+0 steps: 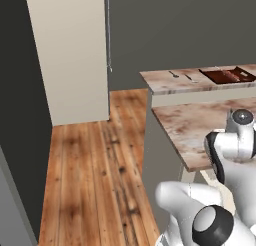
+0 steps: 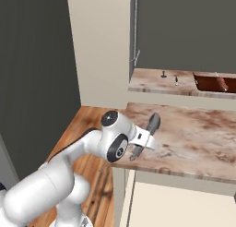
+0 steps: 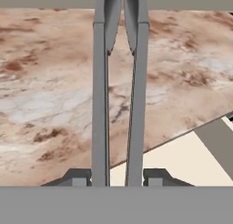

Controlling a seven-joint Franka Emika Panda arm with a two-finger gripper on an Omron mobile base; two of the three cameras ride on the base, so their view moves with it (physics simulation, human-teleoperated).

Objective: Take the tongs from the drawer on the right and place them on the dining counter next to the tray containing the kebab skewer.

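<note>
My gripper (image 2: 141,145) is shut on the grey tongs (image 2: 152,125), holding them a little above the near end of the beige marbled dining counter (image 2: 198,134). In the hand view the tongs' two long arms (image 3: 100,104) run from between my gripper (image 3: 117,178) up over the stone top, their tips nearly together. The dark reddish-brown tray (image 2: 215,82) lies on the farther, higher slab, with the kebab skewer (image 2: 221,81) in it. From the left side the tray (image 1: 227,75) sits at the far right, beyond my arm.
Two small utensils (image 2: 163,74) (image 2: 176,79) lie on the far slab left of the tray. A tall cream panel (image 1: 70,55) stands at the back left over wooden floor (image 1: 95,170). An open drawer's cream inside shows below the counter edge.
</note>
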